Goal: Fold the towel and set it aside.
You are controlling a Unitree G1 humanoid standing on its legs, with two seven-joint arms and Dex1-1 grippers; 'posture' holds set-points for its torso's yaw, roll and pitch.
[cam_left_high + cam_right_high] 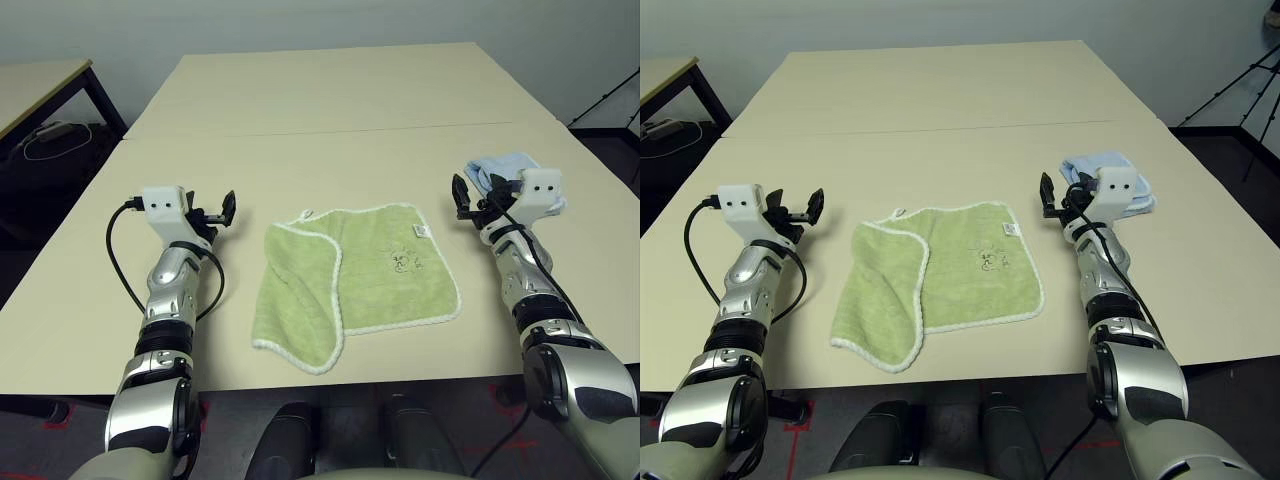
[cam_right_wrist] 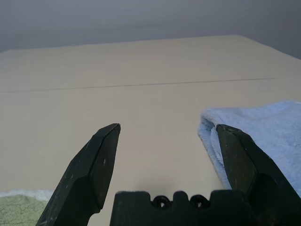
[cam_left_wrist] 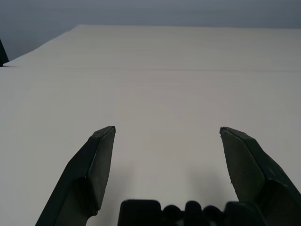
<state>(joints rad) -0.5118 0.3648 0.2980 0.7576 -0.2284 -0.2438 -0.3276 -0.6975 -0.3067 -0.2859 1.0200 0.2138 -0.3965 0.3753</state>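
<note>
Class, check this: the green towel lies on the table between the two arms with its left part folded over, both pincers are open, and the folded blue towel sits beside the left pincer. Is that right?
One detail is wrong. The blue towel sits beside the right pincer, not the left pincer, as the right eye view shows. The rest stands: the green towel lies on the table between the arms, its left part folded over, both pincers open.

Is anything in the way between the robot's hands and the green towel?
No. Bare table lies between the open left gripper and the towel, and between the open right gripper and it. The folded blue towel lies beyond the right gripper.
</note>
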